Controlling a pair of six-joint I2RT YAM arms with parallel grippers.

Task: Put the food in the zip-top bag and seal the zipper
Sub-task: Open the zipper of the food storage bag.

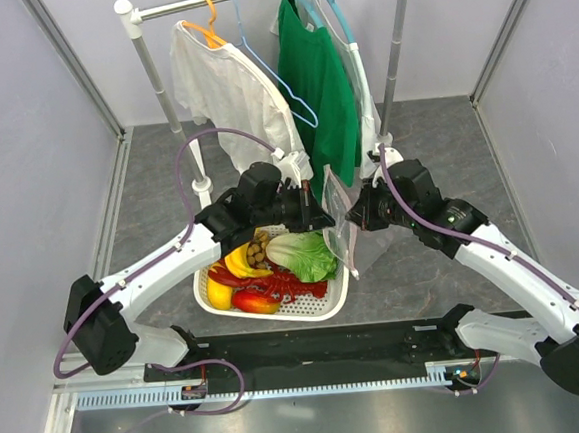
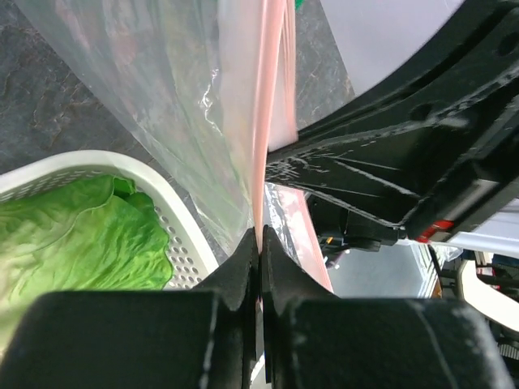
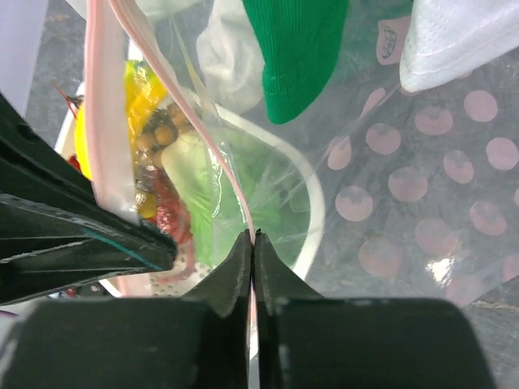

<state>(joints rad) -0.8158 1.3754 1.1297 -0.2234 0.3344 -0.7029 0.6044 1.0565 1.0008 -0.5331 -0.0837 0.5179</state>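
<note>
Left gripper (image 2: pixel 258 247) jaws closed tight on the zipper (image 2: pixel 264 138); right gripper (image 3: pixel 254 240) jaws likewise pinch it. One zip-top bag (image 1: pixel 347 222) hangs between both jaws, its edge at the basket (image 1: pixel 342 295) rim. Food lies in the basket below the left jaws, one each: lettuce (image 1: pixel 303 256), banana (image 1: pixel 239 267) bunch, lobster (image 1: pixel 290 285), mango (image 1: pixel 256 301), lemon (image 1: pixel 218 294), longan bunch (image 1: pixel 259 249). Open table (image 1: pixel 434 145) beyond the right jaws.

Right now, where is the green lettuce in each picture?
Top camera: the lettuce is in the middle, at the right end of the white basket.
Left wrist camera: the lettuce is at bottom left, inside the basket.
Right wrist camera: the lettuce is lower middle, seen through the clear bag.
Shared landmark: the basket's white rim beside the lettuce.
</note>
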